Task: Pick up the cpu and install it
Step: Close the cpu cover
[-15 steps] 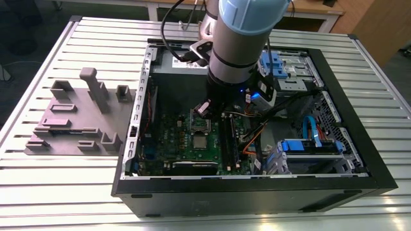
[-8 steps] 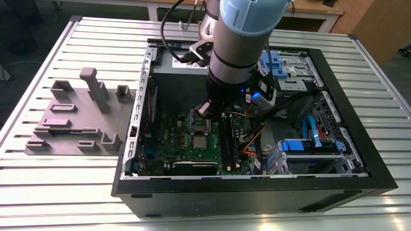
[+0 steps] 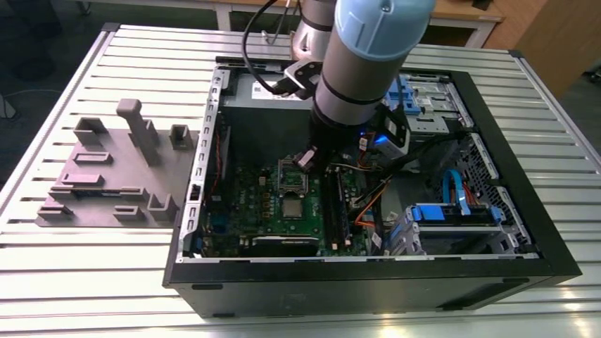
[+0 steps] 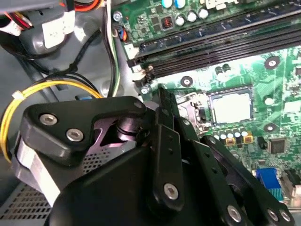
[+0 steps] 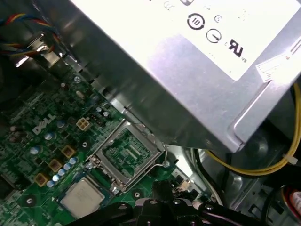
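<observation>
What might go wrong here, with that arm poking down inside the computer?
1. The gripper hangs nearer the socket frame than the cpu, which lies on the board beside it; a misjudged descent might strike the frame or the small parts around it.
2. The yellow cable loops right beside the gripper and might snag.
3. The power supply box sits close by, so the arm likely has little room.
</observation>
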{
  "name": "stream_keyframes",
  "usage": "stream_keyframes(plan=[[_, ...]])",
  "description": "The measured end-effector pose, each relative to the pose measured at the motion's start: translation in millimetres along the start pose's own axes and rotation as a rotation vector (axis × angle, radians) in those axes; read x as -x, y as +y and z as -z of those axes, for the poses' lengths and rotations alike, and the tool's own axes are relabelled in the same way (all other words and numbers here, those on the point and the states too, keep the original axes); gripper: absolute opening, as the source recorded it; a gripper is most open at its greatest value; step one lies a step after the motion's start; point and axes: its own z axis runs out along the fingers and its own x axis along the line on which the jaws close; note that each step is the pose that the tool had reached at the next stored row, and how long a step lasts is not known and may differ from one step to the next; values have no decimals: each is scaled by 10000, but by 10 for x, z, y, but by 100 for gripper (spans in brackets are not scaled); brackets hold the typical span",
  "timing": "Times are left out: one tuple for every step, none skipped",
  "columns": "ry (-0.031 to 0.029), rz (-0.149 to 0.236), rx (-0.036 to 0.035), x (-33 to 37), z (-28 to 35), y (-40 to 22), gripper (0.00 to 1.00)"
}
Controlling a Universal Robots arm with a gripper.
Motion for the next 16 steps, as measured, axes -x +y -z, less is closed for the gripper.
stream_keyframes(plan=[[-26, 1, 32, 5, -4, 0, 10], [-58, 2, 66, 8, -8, 2, 10], [-93, 3, 105, 11, -12, 5, 10], [-142, 7, 158, 13, -17, 5, 10], [-191, 11, 213, 15, -22, 5, 10], [-238, 12, 264, 17, -27, 5, 10], [-276, 14, 307, 19, -34, 6, 10], [-296, 15, 327, 22, -43, 8, 10], [-304, 16, 337, 25, -49, 10, 10], [-311, 17, 346, 27, -58, 11, 10], [-317, 17, 352, 29, -66, 13, 10], [-321, 17, 358, 31, -73, 15, 10], [-324, 17, 362, 34, -80, 18, 10], [-328, 17, 366, 37, -86, 22, 10], [-331, 23, 369, 40, -90, 25, 10], [-329, 39, 372, 42, -92, 26, 10]])
